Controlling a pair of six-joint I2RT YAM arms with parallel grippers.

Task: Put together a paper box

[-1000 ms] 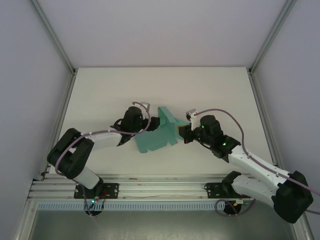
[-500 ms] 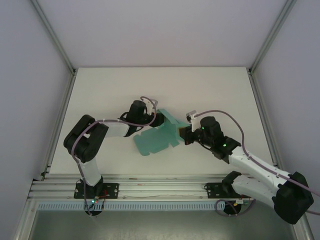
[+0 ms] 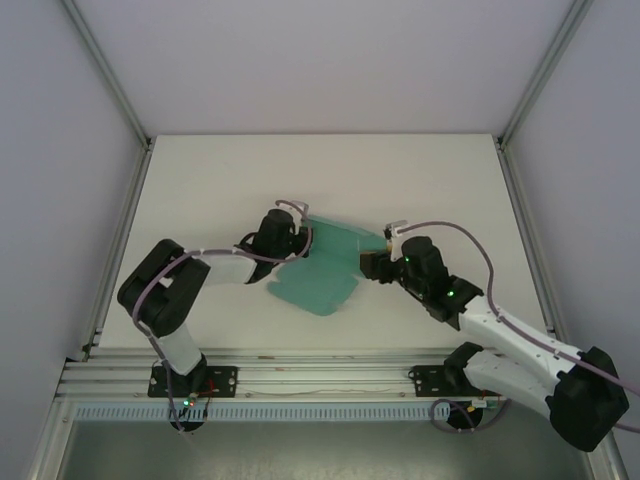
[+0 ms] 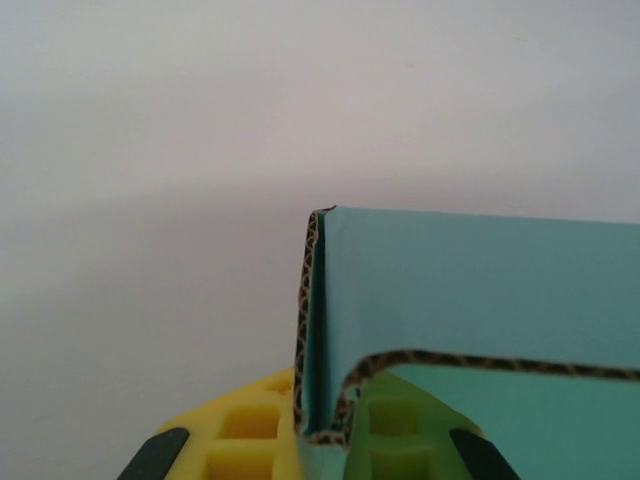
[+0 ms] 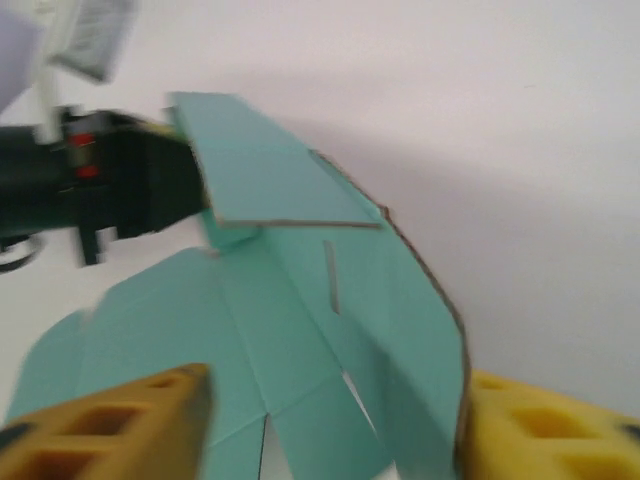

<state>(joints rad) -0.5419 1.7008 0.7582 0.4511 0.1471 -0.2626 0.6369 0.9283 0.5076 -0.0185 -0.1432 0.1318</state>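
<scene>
The paper box (image 3: 325, 270) lies near the middle of the white bench (image 3: 220, 180), a teal sheet of card mostly spread flat, with one panel folded up along its far edge. The left hand (image 3: 297, 238) is at the sheet's far left corner and is clamped on that raised panel. From its own wrist view the yellow fingers (image 4: 245, 435) of the left hand (image 4: 325, 440) are pressed against the card on both sides, the corrugated cut edge of the paper box (image 4: 480, 300) standing upright between them. The right hand (image 3: 372, 265) sits at the sheet's right edge with its jaws held wide. In its wrist view the two yellow fingers (image 5: 120, 415) of the right hand (image 5: 330, 420) stand well apart, and the paper box (image 5: 290, 290) runs through the gap. The card's brown edge passes just beside the right-side finger, though I cannot tell whether they touch.
</scene>
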